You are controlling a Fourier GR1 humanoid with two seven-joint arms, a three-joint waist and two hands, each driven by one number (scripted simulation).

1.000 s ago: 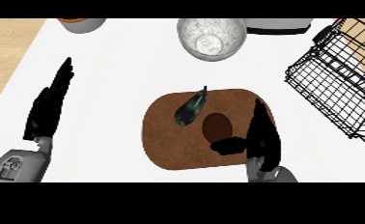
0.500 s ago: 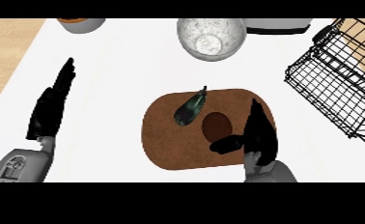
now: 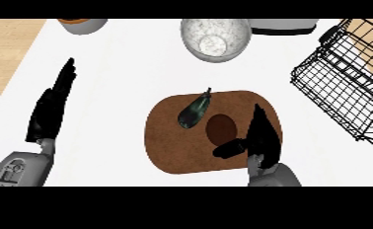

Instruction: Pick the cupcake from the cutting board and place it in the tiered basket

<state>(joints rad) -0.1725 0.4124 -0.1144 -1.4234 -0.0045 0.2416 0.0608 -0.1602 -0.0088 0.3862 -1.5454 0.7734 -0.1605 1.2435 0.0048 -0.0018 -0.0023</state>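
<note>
The cupcake [image 3: 220, 127] shows as a dark brown oval on the brown cutting board [image 3: 166, 139], seen from above. Left of it on the board lies a dark green eggplant [image 3: 194, 112]. My right hand [image 3: 261, 135] is open just right of the cupcake, fingers straight and pointing away from me. Its thumb reaches left below the cupcake, and whether it touches it is unclear. The black wire tiered basket [image 3: 336, 89] stands at the right edge. At the left, my left hand [image 3: 50, 109] rests open on the counter.
A speckled grey bowl [image 3: 215, 38] sits behind the board. A grey box-shaped object is at the back right and an orange-rimmed bowl [image 3: 82, 23] at the back left. White counter [image 3: 116, 75] lies between board and left hand.
My right hand has edged slightly left, closer to the cupcake. The left hand, cupcake and eggplant have not moved.
</note>
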